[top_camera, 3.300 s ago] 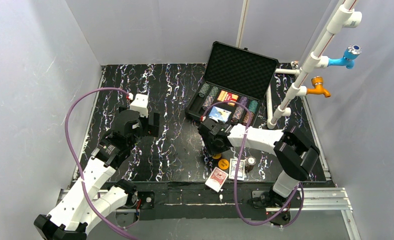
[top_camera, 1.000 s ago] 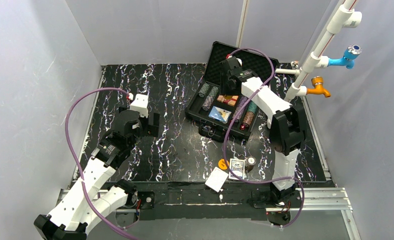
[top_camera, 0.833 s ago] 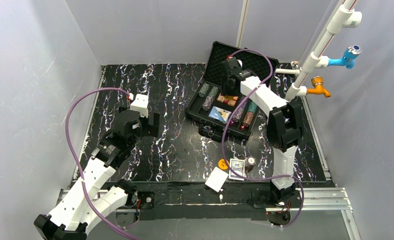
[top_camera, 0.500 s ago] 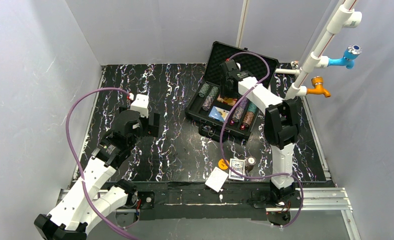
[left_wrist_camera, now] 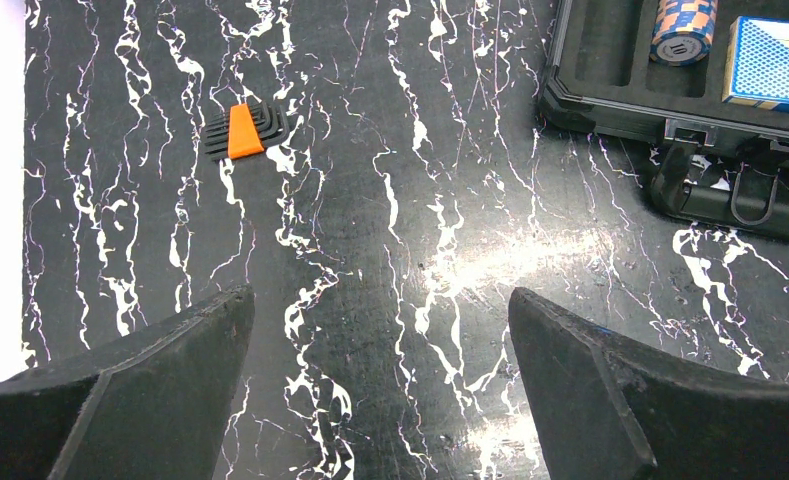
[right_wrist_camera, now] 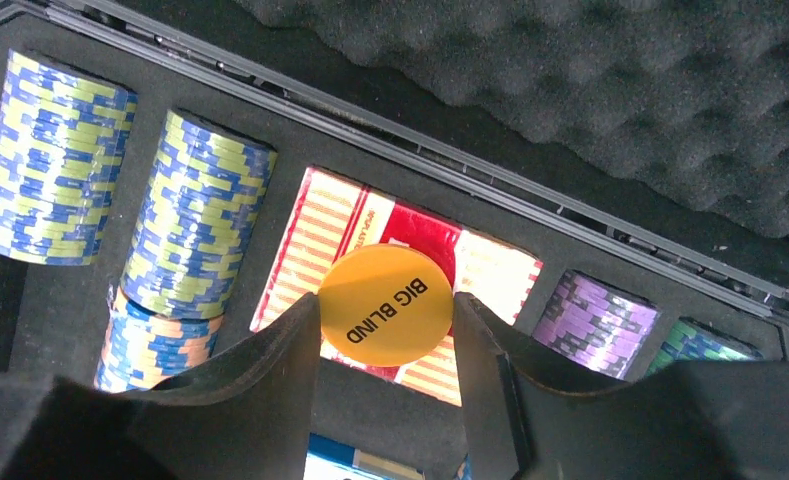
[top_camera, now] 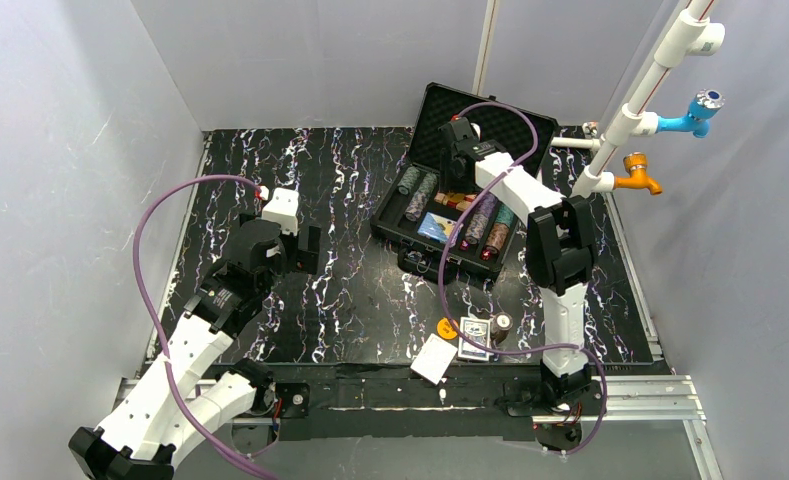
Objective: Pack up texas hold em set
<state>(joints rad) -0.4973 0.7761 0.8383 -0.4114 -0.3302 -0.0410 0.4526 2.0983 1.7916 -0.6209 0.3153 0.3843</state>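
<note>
Mid-step on stowing one orange disc (right_wrist_camera: 385,300). Gripped by its edges in the right pincer (right_wrist_camera: 387,310), BIG BLIND lettering toward the wrist camera, poised over the red deck (right_wrist_camera: 290,250) in the far row of the open black case (top_camera: 390,225). Touching the deck or just clear of it: cannot tell from the wrist view. Flanked by blue-and-yellow chip stacks (right_wrist_camera: 195,215) on one side and a purple stack (right_wrist_camera: 595,325) on the other, with the foam lid (right_wrist_camera: 620,90) open behind. In the near row, a blue deck (left_wrist_camera: 775,60), already in place.

Nothing in the left pincer (left_wrist_camera: 380,340): spread wide, hanging over the bench (left_wrist_camera: 420,200), well apart from the case.

Judged partly done: chips and both decks in their slots. Out on the bench near the right arm's base lie a second orange disc (top_camera: 447,328), a few loose cards (top_camera: 475,338), a white card or box (top_camera: 434,360) and a small round piece (top_camera: 503,322).

Next move, as a judgement: lower a little and settle the disc flat on the deck or into a free pocket. Then part the fingers and lift straight up, to avoid dragging it or tipping it on edge. Calls for care not to knock the neighbouring chip stacks with the finger sides. After that, back to the near edge for the other pieces, and the lid last.
</note>
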